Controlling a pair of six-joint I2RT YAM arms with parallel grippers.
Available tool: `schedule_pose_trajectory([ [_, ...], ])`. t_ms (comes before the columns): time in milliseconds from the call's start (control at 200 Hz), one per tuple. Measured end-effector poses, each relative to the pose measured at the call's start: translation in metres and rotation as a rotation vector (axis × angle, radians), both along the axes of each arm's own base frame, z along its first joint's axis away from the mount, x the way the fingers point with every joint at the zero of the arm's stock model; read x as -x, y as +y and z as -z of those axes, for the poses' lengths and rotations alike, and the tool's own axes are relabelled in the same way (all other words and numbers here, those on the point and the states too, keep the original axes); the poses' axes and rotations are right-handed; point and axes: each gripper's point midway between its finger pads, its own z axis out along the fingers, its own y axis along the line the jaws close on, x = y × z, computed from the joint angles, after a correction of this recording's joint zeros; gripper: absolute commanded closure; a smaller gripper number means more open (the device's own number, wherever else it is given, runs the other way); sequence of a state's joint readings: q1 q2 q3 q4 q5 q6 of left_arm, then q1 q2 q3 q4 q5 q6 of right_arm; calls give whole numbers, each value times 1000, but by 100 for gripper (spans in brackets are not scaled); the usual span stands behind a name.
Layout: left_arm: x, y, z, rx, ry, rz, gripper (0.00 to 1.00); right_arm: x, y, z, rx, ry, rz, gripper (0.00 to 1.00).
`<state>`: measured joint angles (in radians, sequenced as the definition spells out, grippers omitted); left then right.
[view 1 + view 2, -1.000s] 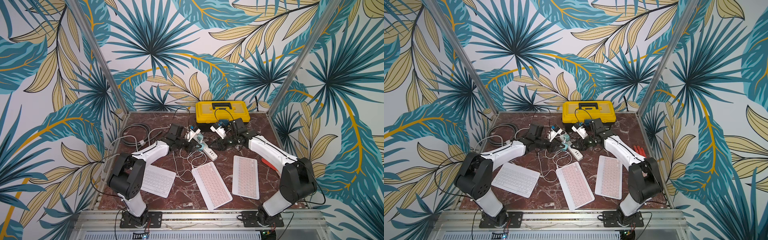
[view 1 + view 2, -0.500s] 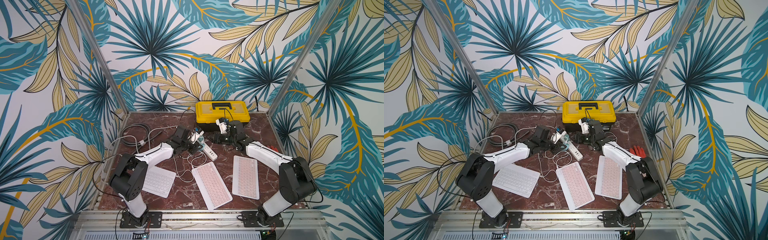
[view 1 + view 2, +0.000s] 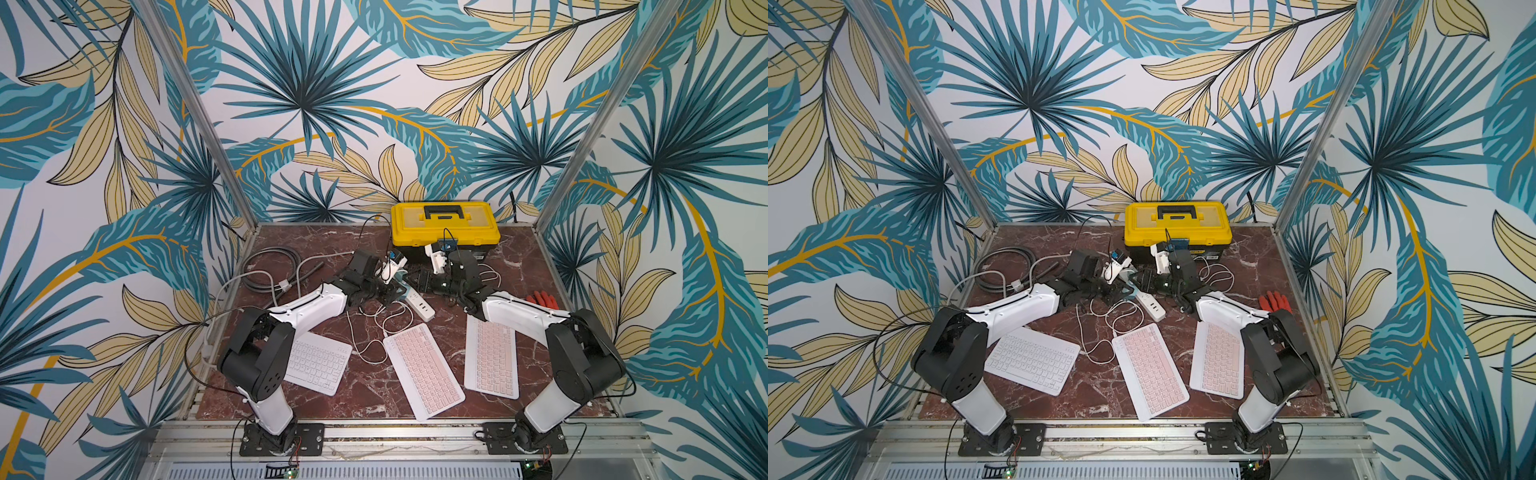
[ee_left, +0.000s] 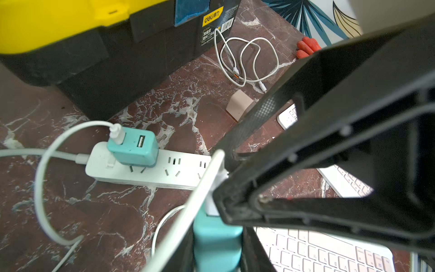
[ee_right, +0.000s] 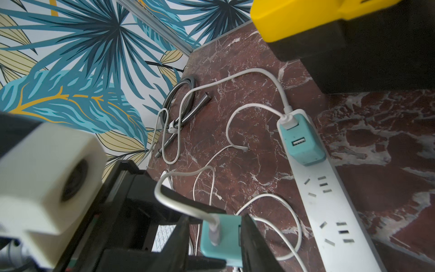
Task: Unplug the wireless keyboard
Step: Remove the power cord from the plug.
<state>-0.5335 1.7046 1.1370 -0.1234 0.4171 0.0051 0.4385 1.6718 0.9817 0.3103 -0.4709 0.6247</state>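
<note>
Both grippers meet over the far end of the white power strip [image 3: 420, 306] [image 4: 153, 175] [image 5: 329, 212]. A teal USB charger [image 4: 217, 245] [image 5: 229, 247], lifted off the strip, sits between them. My left gripper [image 4: 217, 226] [image 3: 386, 286] is shut on it across one pair of sides. My right gripper [image 5: 220, 235] [image 3: 420, 284] is open around the plug of its cable. A white cable [image 5: 164, 195] is plugged into the charger's face and loops down toward the middle pink keyboard [image 3: 424, 370]. A white keyboard [image 3: 316, 365] and another pink keyboard [image 3: 491, 357] lie on either side of it.
A second teal charger [image 4: 134, 148] [image 5: 303, 143] with its own cable stays plugged into the strip's end. Behind stands a yellow toolbox [image 3: 444, 224]. A grey hose coil [image 3: 270, 266] lies at the back left, a red glove [image 3: 542, 299] at the right, and a loose white cable [image 4: 247, 61] by the toolbox.
The two grippers, apart a second ago, have come together over the strip's far end and now only the left clamps the charger, with the right open around its plug.
</note>
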Motion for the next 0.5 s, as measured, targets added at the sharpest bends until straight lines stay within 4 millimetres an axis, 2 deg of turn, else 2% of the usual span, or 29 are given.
schedule_pose_trajectory([
  [155,0,0,1,-5,3,-14,100,-3,3,11,-5,39,10,70],
  [355,0,0,2,-16,4,-27,100,-4,10,12,-18,60,12,76],
  [501,-1,0,3,-19,2,-30,100,-7,15,10,-17,69,14,87],
])
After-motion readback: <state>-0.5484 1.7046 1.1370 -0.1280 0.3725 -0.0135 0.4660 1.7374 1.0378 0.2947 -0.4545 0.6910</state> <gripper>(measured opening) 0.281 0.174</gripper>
